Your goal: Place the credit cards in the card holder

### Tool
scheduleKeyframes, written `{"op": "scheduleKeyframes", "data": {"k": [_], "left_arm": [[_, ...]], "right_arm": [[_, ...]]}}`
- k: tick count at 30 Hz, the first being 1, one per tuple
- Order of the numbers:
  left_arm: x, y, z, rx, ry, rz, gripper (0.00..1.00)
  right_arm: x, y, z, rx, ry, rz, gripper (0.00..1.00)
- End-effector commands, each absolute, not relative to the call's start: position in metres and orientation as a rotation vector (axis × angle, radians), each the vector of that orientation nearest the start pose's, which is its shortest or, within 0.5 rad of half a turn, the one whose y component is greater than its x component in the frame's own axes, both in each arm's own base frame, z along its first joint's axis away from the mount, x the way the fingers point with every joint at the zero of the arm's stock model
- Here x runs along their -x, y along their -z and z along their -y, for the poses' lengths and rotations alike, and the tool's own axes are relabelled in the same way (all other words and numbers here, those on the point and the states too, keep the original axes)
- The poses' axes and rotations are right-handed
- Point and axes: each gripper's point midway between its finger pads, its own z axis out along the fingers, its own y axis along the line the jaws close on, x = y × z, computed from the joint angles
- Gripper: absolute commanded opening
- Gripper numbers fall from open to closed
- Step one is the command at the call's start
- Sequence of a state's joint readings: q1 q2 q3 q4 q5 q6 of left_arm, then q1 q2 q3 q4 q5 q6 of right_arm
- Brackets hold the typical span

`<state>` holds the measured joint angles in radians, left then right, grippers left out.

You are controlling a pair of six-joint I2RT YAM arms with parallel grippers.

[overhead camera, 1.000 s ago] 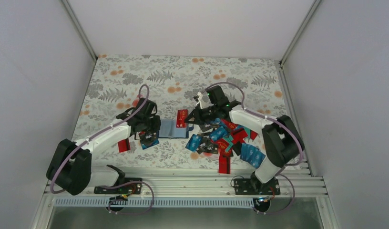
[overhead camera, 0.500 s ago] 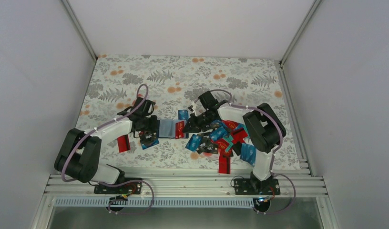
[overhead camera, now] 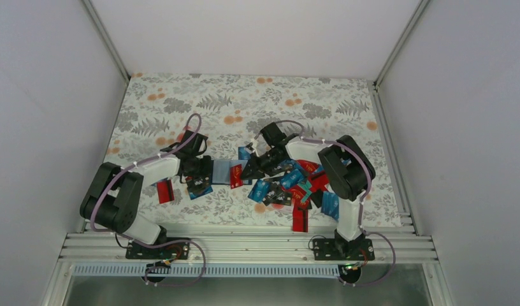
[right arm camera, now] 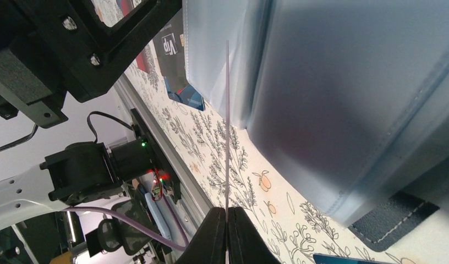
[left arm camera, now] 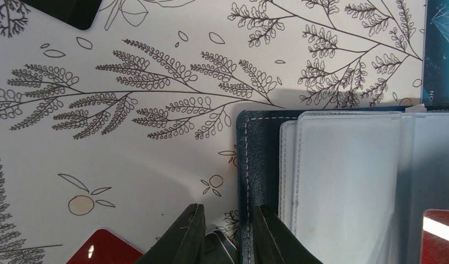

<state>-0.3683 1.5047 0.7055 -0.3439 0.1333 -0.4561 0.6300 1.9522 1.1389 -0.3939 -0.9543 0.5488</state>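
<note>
The card holder [overhead camera: 220,171] lies open on the floral table, with a navy rim [left arm camera: 246,165] and clear sleeves [left arm camera: 349,181]. My left gripper [overhead camera: 202,169] stands at its left edge. Its jaws [left arm camera: 228,208] are narrowly apart, and the right finger [left arm camera: 269,239] rests on the navy rim. My right gripper [overhead camera: 249,167] is shut on a red credit card [overhead camera: 237,175]. It holds the card low over the holder's right half. In the right wrist view the card shows edge-on [right arm camera: 227,137] against the sleeves [right arm camera: 332,82]. The other credit cards lie in a pile [overhead camera: 296,185] on the right.
Loose cards lie beside the left gripper: a red one [overhead camera: 165,190] and a black and blue pair [overhead camera: 199,186]. A blue card [overhead camera: 245,153] lies behind the holder. An aluminium rail [overhead camera: 245,245] runs along the near edge. White walls enclose the table.
My right gripper has come down and moved towards the near edge with the red card, over the holder's right half. The left arm has pulled in slightly and stays at the holder's left edge.
</note>
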Motion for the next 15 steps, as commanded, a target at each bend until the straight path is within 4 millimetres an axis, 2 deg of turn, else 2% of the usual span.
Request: {"op": "scheduleKeyframes", "data": {"k": [1, 15], "left_arm": [[-0.2986, -0.0282, 0.1420, 0.061, 0.451, -2.739, 0.23], [-0.2982, -0.0306, 0.1449, 0.048, 0.472, -2.739, 0.21]], "right_arm": [[-0.2330, -0.0623, -0.3511, 0.425, -1.599, -2.967, 0.04], [-0.2339, -0.0542, -0.3512, 0.369, -1.589, -3.014, 0.04]]}}
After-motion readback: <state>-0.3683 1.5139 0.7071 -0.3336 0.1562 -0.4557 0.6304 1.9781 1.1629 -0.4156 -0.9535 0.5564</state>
